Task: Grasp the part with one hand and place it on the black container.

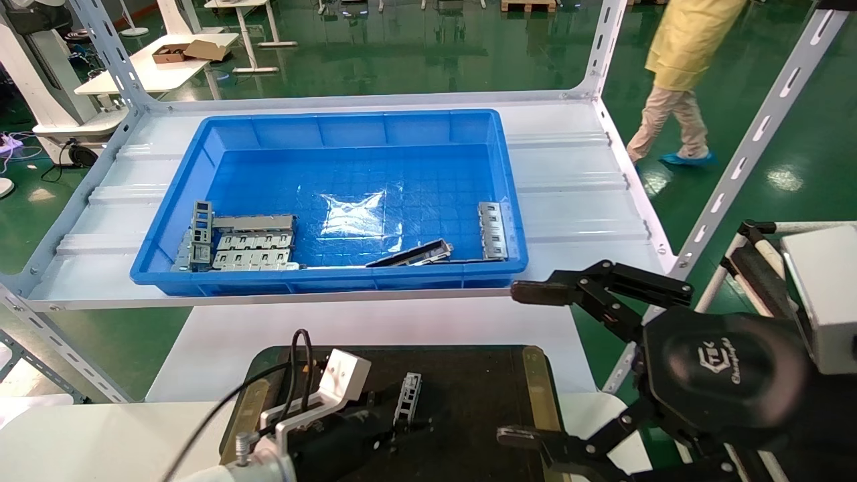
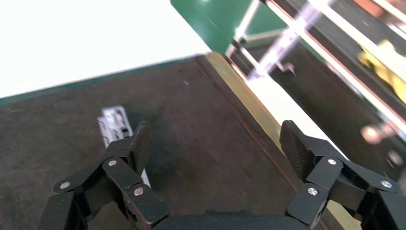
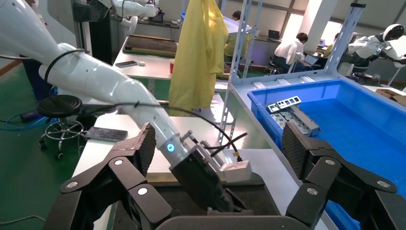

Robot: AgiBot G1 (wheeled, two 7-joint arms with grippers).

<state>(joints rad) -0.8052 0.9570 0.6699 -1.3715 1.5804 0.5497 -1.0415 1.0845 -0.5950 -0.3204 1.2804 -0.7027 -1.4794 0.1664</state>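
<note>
The part (image 1: 408, 393), a slim silver bar with dark cut-outs, lies on the black container (image 1: 469, 375), a flat black tray with gold-olive rims. My left gripper (image 1: 392, 425) is low over the tray and open. In the left wrist view the part (image 2: 114, 123) lies beside and partly under one finger (image 2: 140, 143), outside the gap of the left gripper (image 2: 215, 143), with bare tray (image 2: 201, 110) between the jaws. My right gripper (image 1: 522, 365) hangs open and empty at the tray's right end; it also shows in the right wrist view (image 3: 218, 146).
A deep blue bin (image 1: 348, 120) stands on the white shelf behind the tray, holding grey metal cages (image 1: 251, 244), a dark strip (image 1: 412, 254) and another silver bar (image 1: 492, 231). Shelf posts (image 1: 736, 167) rise at the right. A person (image 1: 676, 80) walks behind.
</note>
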